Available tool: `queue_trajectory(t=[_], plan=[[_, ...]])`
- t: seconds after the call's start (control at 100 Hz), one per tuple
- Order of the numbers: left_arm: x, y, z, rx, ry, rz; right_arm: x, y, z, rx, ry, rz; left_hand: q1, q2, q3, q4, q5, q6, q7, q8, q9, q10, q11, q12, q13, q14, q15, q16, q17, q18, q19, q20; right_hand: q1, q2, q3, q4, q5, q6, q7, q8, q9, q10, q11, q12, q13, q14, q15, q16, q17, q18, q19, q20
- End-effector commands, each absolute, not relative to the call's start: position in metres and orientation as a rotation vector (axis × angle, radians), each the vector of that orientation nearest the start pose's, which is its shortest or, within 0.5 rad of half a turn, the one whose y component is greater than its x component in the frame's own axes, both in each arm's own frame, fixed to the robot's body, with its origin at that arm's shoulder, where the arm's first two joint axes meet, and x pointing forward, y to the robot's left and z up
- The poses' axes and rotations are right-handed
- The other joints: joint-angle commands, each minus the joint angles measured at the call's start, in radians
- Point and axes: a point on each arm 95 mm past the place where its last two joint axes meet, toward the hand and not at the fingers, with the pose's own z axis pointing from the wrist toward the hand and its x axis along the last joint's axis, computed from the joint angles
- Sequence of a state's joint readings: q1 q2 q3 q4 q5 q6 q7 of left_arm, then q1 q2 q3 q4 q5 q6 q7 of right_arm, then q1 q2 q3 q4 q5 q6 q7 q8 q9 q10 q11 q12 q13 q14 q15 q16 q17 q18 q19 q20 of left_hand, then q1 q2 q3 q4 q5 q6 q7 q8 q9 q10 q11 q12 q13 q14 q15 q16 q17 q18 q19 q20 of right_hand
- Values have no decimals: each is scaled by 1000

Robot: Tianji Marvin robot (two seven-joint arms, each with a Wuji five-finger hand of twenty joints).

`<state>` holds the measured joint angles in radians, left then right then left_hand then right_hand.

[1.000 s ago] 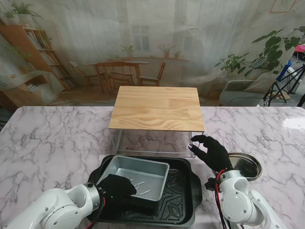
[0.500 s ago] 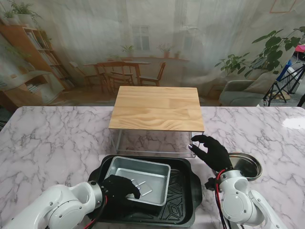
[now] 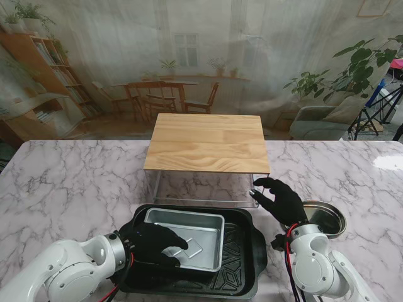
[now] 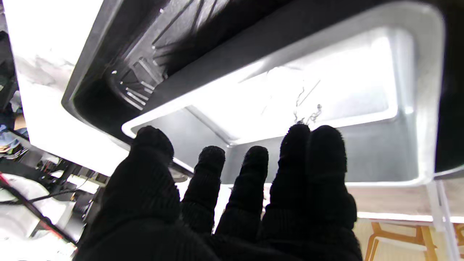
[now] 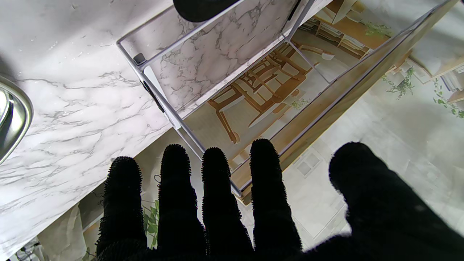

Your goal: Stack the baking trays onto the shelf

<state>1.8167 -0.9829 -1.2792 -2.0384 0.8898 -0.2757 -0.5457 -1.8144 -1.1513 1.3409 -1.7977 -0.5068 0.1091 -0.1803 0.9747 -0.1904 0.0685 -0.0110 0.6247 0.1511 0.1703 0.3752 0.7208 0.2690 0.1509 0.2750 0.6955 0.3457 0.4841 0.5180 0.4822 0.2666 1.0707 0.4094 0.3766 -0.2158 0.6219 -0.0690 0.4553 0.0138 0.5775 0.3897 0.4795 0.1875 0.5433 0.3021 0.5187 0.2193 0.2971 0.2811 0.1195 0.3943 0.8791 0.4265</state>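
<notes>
Left hand [image 3: 154,242] and right hand [image 3: 281,199] open-fingered.

A robotics test set dressed as a home kitchen: a marble-patterned desk [image 3: 69,182] stands before a printed backdrop [image 3: 113,56] showing a dining table, chairs and bookshelves, its cloth folds visible. At the far right edge of the stand's view, past the backdrop, a black tripod [image 3: 373,116] marks the real room. On the desk sit a wood-topped wire shelf [image 3: 208,143] and baking trays [image 3: 242,251], kitchen props for a staged bench.
</notes>
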Motion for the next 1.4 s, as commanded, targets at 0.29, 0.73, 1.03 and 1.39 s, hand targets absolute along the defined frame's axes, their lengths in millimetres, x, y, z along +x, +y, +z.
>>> queue_trajectory(t=[0.29,0.73,1.03,1.39], plan=[[289,-40,-255,-967,2119,-1632,343,-19,-321,1745,904,1728,11,46,-23,41,-21,-31,11,-2,-8,-17,-6,2,-18,70,5,12,-9,-18,42,55,-6,25,-2,5,-30,-9,5,-1,5,-2,14,4,-27,-21,-39,0,-16,-35,-12,15],[278,28,-240,-961,1887,-1528,342,-21,-321,1742,892,1730,36,100,-46,29,57,-50,79,114,-3,-52,4,26,-84,5,-48,24,-171,13,-12,78,-9,20,-5,6,-31,-8,4,-2,5,-2,13,4,-29,-21,-40,0,-17,-34,-13,15],[276,87,-242,-949,1643,-1405,344,-20,-322,1747,902,1719,35,103,-49,25,80,-50,95,141,7,-59,5,34,-94,-7,-85,7,-214,32,-54,77,-9,20,-5,7,-29,-8,4,-1,4,-2,13,4,-29,-20,-40,0,-17,-35,-13,16],[325,110,-257,-1066,1436,-1376,345,-18,-324,1756,916,1710,3,178,-76,26,-40,-43,8,101,-113,-70,-41,22,-196,-39,-173,-34,-310,21,-173,40,-11,19,-8,7,-25,-8,2,-2,5,-2,12,3,-28,-21,-40,0,-17,-36,-13,17]])
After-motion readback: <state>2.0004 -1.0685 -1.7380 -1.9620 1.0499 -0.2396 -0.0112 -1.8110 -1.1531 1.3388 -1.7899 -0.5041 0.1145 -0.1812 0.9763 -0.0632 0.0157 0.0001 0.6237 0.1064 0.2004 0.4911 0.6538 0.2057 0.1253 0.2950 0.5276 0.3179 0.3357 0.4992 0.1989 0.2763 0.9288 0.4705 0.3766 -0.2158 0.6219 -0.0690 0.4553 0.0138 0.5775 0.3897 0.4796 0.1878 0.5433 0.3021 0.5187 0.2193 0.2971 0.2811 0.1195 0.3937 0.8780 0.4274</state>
